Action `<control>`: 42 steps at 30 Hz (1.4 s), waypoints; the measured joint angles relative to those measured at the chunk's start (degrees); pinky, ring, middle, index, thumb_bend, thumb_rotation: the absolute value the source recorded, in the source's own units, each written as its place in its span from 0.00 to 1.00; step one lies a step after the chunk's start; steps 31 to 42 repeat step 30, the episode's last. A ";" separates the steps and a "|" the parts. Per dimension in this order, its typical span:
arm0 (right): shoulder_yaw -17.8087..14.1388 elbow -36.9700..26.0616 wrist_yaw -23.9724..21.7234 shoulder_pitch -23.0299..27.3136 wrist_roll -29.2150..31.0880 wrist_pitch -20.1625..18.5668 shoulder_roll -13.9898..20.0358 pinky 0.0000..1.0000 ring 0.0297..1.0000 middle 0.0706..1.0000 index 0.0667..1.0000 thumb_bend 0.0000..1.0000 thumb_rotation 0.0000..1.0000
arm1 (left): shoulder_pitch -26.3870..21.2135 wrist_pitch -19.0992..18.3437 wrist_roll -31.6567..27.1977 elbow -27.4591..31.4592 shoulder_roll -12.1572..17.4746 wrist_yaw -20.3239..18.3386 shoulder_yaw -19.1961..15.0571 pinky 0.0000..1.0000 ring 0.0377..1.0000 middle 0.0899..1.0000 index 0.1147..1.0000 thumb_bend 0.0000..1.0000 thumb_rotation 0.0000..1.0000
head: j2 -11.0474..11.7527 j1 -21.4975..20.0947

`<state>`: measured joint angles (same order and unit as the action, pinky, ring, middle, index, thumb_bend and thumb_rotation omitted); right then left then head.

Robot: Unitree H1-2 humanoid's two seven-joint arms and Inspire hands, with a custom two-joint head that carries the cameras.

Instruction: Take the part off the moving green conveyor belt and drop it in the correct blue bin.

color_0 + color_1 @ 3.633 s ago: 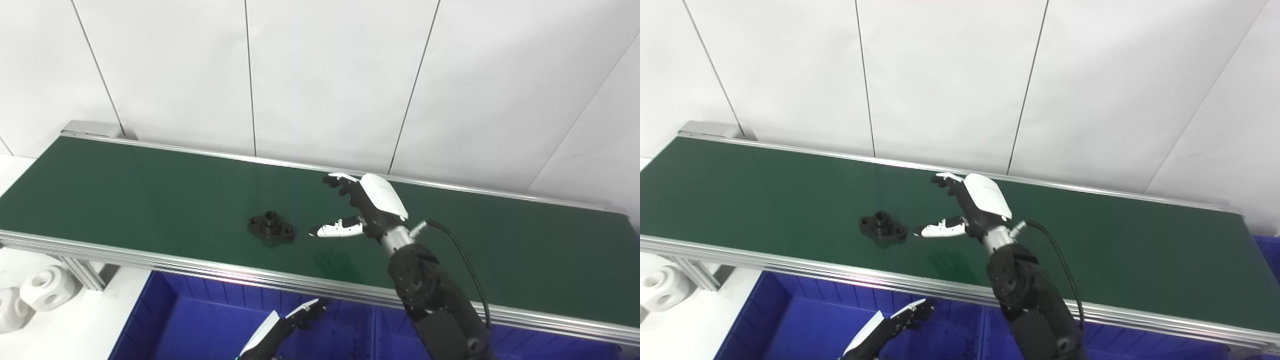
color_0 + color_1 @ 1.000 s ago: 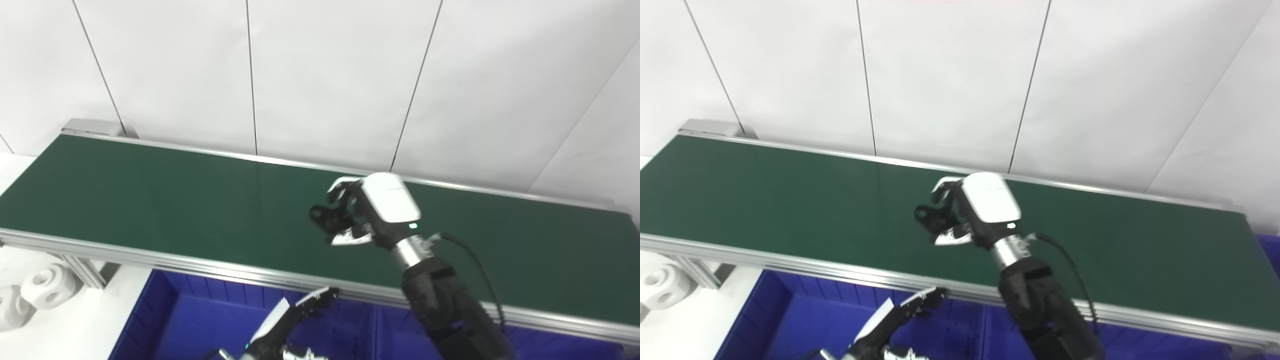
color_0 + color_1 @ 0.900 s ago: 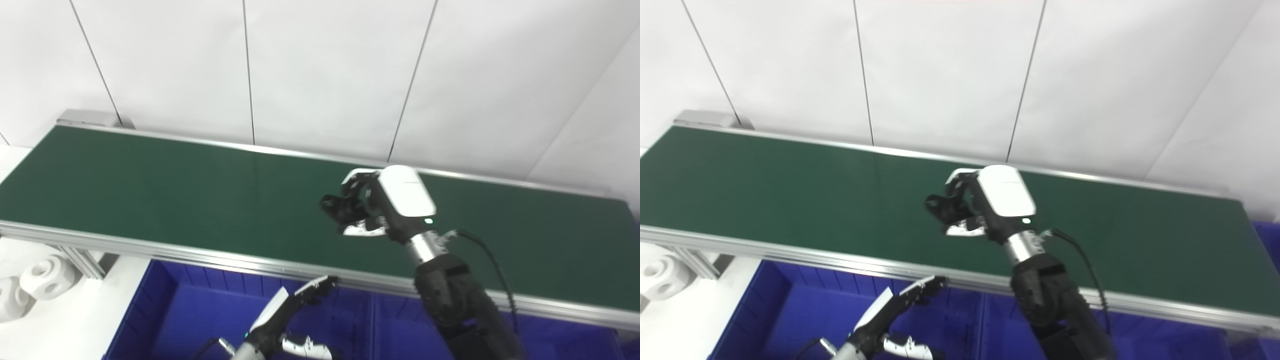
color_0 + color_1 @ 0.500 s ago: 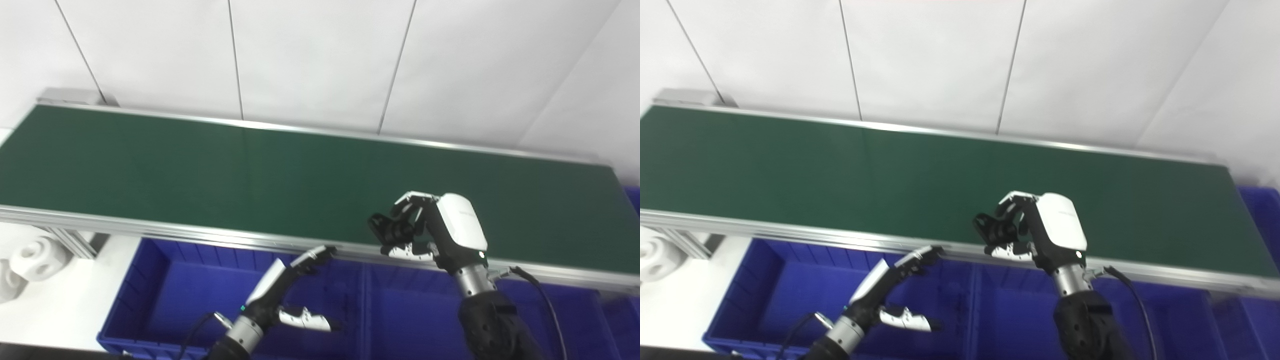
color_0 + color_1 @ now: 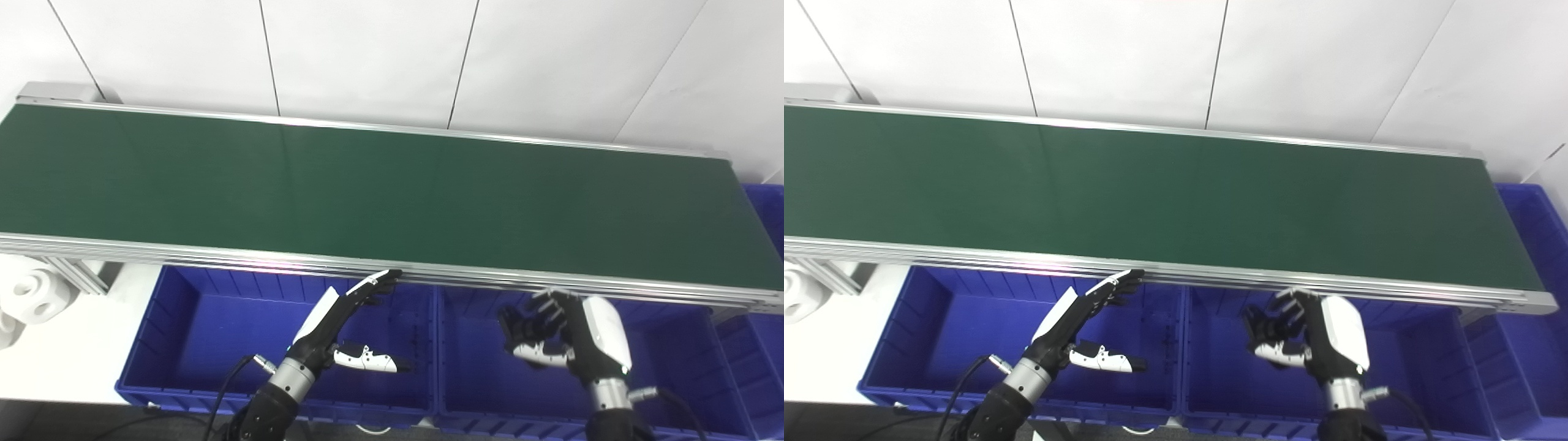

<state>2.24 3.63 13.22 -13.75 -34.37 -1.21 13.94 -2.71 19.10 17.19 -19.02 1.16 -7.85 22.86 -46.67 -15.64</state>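
My right hand (image 5: 572, 337) is shut on the black flanged part (image 5: 519, 321) and holds it below the belt's front rail, above the inside of the middle blue bin (image 5: 471, 386). The hand and part are slightly blurred; the part also shows in the right eye view (image 5: 1263, 327). My left hand (image 5: 343, 321) is open and empty, its fingers stretched toward the rail over the left blue bin (image 5: 196, 331). The green conveyor belt (image 5: 367, 184) carries nothing in view.
A third blue bin (image 5: 756, 361) stands at the far right, past the belt's end. White round parts (image 5: 27, 294) lie on the white surface at the left. The belt's aluminium front rail (image 5: 184, 257) runs just above the bins.
My right hand has carried the black part from the belt's front edge down over the middle bin. The camera has tilted down, showing more of the bins. The left hand stays open.
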 measured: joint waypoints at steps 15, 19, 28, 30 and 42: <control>3.34 -3.60 -1.17 -1.06 6.33 1.74 -8.78 0.88 0.93 0.94 0.91 0.63 0.26 | 0.04 -0.15 -0.04 0.07 0.23 -0.26 -0.62 0.78 0.85 0.87 0.87 0.76 0.32 | 0.88 -0.97; 3.31 -1.09 -0.23 -2.01 8.30 5.64 -9.95 0.85 0.89 0.88 0.90 0.63 0.29 | 0.04 -0.14 -0.01 0.07 0.24 -0.25 -0.80 0.78 0.84 0.87 0.86 0.76 0.33 | 1.31 -2.01; 2.60 2.71 -0.34 -1.53 14.88 12.78 -7.79 0.82 0.86 0.88 0.87 0.67 0.43 | 0.12 -0.42 0.60 0.20 0.18 -0.22 -1.08 0.79 0.85 0.87 0.87 0.75 0.32 | 1.76 -1.23; 2.60 3.66 -0.39 -1.50 15.69 14.49 -7.67 0.80 0.85 0.88 0.87 0.68 0.49 | 0.22 -0.52 0.68 0.35 0.12 -0.21 -1.07 0.80 0.85 0.87 0.87 0.75 0.32 | 1.93 -1.23; 2.60 3.66 -0.39 -1.50 15.69 14.49 -7.67 0.80 0.85 0.88 0.87 0.68 0.49 | 0.22 -0.52 0.68 0.35 0.12 -0.21 -1.07 0.80 0.85 0.87 0.87 0.75 0.32 | 1.93 -1.23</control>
